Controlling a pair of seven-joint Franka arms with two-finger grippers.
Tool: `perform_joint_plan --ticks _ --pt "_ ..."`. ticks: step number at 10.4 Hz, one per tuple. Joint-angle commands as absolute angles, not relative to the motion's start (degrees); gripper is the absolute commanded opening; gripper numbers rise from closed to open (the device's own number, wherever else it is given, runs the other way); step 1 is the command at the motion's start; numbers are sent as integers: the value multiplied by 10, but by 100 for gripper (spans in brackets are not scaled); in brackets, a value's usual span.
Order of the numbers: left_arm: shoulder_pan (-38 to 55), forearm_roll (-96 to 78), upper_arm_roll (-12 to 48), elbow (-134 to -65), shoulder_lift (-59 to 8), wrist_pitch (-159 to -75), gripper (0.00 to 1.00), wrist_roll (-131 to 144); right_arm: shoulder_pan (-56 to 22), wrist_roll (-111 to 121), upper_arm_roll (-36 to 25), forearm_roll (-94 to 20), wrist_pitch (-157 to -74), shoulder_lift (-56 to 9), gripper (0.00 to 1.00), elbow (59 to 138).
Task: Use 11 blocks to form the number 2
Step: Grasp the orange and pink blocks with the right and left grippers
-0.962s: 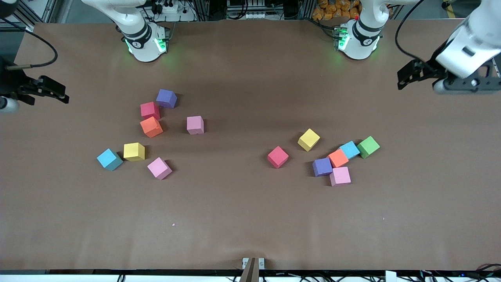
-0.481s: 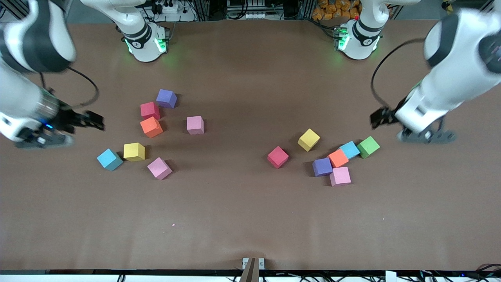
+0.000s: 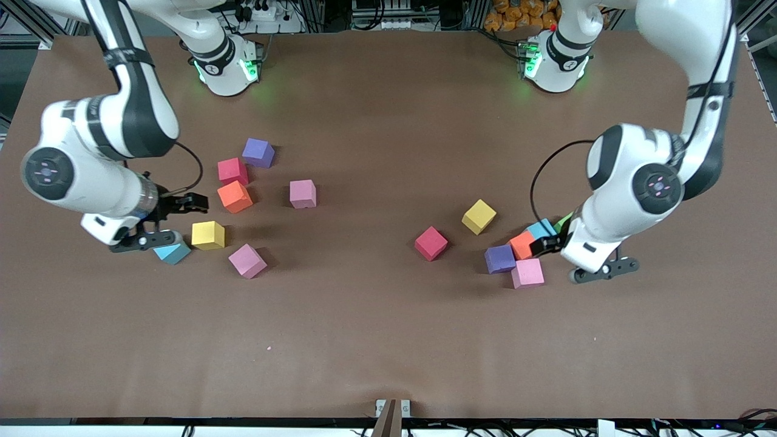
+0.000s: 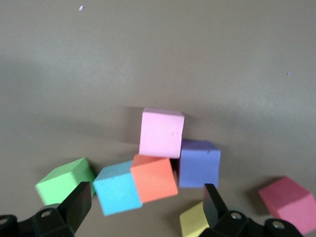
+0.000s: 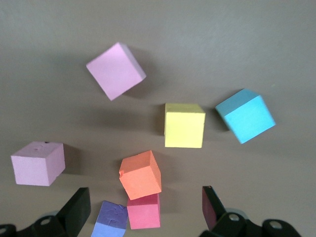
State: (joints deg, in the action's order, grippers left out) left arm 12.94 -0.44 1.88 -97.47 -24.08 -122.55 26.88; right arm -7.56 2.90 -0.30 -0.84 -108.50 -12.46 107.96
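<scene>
Nothing built yet: no number 2 on the table (image 3: 376, 340), all blocks loose in two clusters, one at each arm's end.

Right gripper (image 3: 159, 221) hangs over the cluster at its end, jaws spread, empty. It sits roughly over the orange, red and purple cubes and beside the yellow cube (image 3: 207, 235). Left gripper (image 3: 549, 243) is over the other cluster, jaws spread, empty, right above the packed group: orange cube (image 3: 522, 244), blue cube (image 3: 540, 229), purple cube (image 3: 499, 258), pink cube (image 3: 527, 272).

Risks as I see them:
- That packed group is tight. The orange one touches its blue, purple and pink neighbours, so a finger coming down likely lands on a neighbour or shoves the lot. I'd take an outlier first, e.g. the red cube (image 3: 431, 243) or the second yellow cube (image 3: 479, 216).
- The green cube (image 3: 563, 222) sits beside the blue one. Easy to overlook, since the arm hides most of it from the front.
- Most cubes lie rotated, so wrist yaw must match or the grip will twist them.

Views: the left wrist view shows the green cube (image 4: 64, 180) whole and the contacts in that group; the front view hides them. The right wrist view shows its orange cube (image 5: 140, 175) touching the red cube (image 5: 143, 211). Only the front view shows both clusters and the free middle for the build.
</scene>
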Motion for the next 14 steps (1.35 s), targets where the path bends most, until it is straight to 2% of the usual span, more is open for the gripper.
perform_joint_plan --ticks 1,5,8,11,14 --pt "144 33 12 -961 -282 -1265 100 291 -101 45 -6 -11 -1135 -92 100 1154" --pt "144 34 3 -914 -364 -1298 100 275 -93 167 -5 -15 -1160 -116 100 1171" --pt "144 33 1 -899 -392 -1298 100 260 -11 338 -6 -88 -1194 -184 100 1172" --pt "145 33 2 -899 -401 -1299 100 247 -15 345 -8 -91 -1208 -194 100 1172" --pt "145 34 2 -900 -408 -1299 100 247 -83 259 -9 -85 -1215 -184 100 1186"
